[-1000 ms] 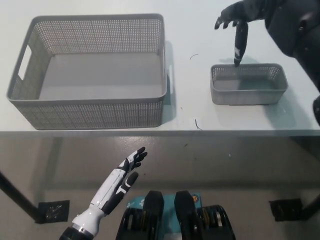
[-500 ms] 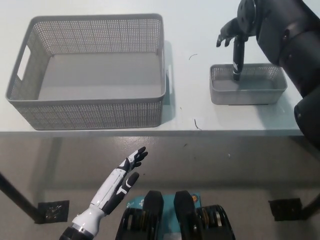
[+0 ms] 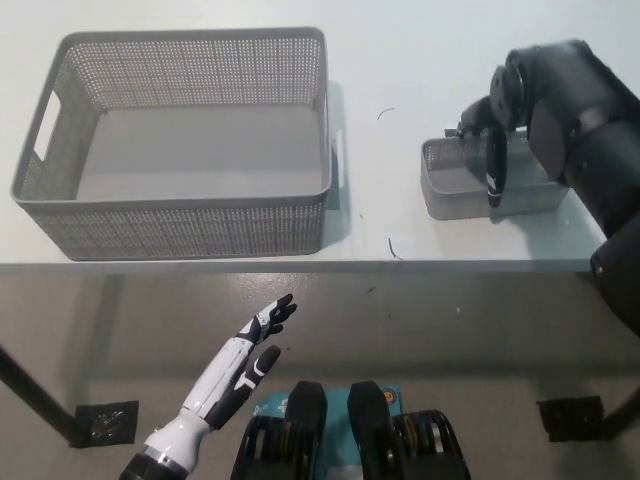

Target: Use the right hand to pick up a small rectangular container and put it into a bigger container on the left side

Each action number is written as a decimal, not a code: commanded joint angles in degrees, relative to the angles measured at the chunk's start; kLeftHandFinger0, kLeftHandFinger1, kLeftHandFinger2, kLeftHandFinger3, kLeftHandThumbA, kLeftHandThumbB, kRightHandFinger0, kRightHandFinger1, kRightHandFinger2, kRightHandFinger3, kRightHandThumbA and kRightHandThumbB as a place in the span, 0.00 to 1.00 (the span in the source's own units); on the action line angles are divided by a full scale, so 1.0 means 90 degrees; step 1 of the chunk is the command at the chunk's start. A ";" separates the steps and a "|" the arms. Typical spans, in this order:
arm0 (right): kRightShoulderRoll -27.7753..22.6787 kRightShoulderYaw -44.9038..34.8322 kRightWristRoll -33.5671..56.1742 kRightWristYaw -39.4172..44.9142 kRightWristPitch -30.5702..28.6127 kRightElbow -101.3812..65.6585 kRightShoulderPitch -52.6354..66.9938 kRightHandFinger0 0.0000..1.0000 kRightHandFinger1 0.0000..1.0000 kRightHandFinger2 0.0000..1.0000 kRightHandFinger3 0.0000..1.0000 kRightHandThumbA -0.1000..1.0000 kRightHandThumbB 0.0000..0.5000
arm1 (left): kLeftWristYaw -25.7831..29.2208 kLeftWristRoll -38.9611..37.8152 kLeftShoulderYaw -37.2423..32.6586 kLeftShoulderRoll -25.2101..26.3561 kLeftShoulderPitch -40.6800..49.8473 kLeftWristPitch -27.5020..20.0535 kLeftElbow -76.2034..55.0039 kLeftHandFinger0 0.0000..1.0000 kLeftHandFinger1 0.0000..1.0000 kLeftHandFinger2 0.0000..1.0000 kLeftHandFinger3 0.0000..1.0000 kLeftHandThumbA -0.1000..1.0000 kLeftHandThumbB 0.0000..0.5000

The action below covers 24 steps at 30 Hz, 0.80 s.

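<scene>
Small container (image 3: pixel 455 185), grey mesh, sits on the right part of the white tabletop (image 3: pixel 400 60), near the front edge, well apart from the big basket (image 3: pixel 180 140) at the left. Its right half is hidden behind the black arm.

Change over the last second: right hand (image 3: pixel 490 150) was hovering above and behind the container's far rim with one finger pointing down; half a second ago that finger dipped inside the container; now the whole hand and forearm have come down and forward over it, a long finger (image 3: pixel 495 175) crossing the near wall on the outside. Container itself has barely moved, if at all. Reads as the grasp closing, not yet a lift.

Hand state: fingers draped over the container's rim, one outside the front wall, the others lost behind the wrist. Whether they actually pinch the wall cannot be told from this angle; no clear hold seen.

Relation: hand directly over the container's middle-to-right section and touching or all but touching it; container still flat on the tabletop.

Big basket has nothing in it, long side toward the robot, handle cut-outs at its ends. Transfer leftward has not begun.

Left hand (image 3: pixel 250 355), white, is held still in front of the tabletop edge, fingers spread, holding nothing
</scene>
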 commanded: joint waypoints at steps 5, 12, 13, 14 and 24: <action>-0.0146 -0.0007 -0.0248 -0.0586 -0.0030 0.0132 0.0167 1.00 1.00 1.00 1.00 1.00 0.84 | -0.0106 -0.0101 0.0002 0.0051 -0.0065 -0.0199 -0.0077 1.00 1.00 1.00 1.00 1.00 0.85; -0.0144 -0.0151 -0.0196 -0.1374 0.0019 0.0141 0.0447 1.00 1.00 1.00 1.00 1.00 0.72 | -0.0093 0.0004 -0.0010 0.0045 -0.0064 -0.0180 -0.0080 1.00 1.00 1.00 1.00 1.00 0.85; -0.0143 -0.0197 -0.0196 -0.1839 0.0082 0.0119 0.0499 1.00 1.00 1.00 1.00 1.00 0.68 | -0.0089 0.0010 -0.0009 0.0040 -0.0060 -0.0179 -0.0085 1.00 1.00 1.00 1.00 1.00 0.85; -0.0148 -0.0279 -0.0161 -0.2395 0.0088 0.0096 0.0562 1.00 1.00 1.00 1.00 0.95 0.63 | -0.0087 0.0009 -0.0007 0.0039 -0.0061 -0.0187 -0.0082 1.00 1.00 1.00 1.00 1.00 0.85; -0.0408 -0.0647 -0.0066 -0.5224 -0.0827 -0.0123 0.0584 0.09 0.27 0.46 0.41 0.00 0.50 | -0.0099 -0.0068 0.0029 0.0052 -0.0089 -0.0194 -0.0057 1.00 1.00 1.00 1.00 1.00 0.82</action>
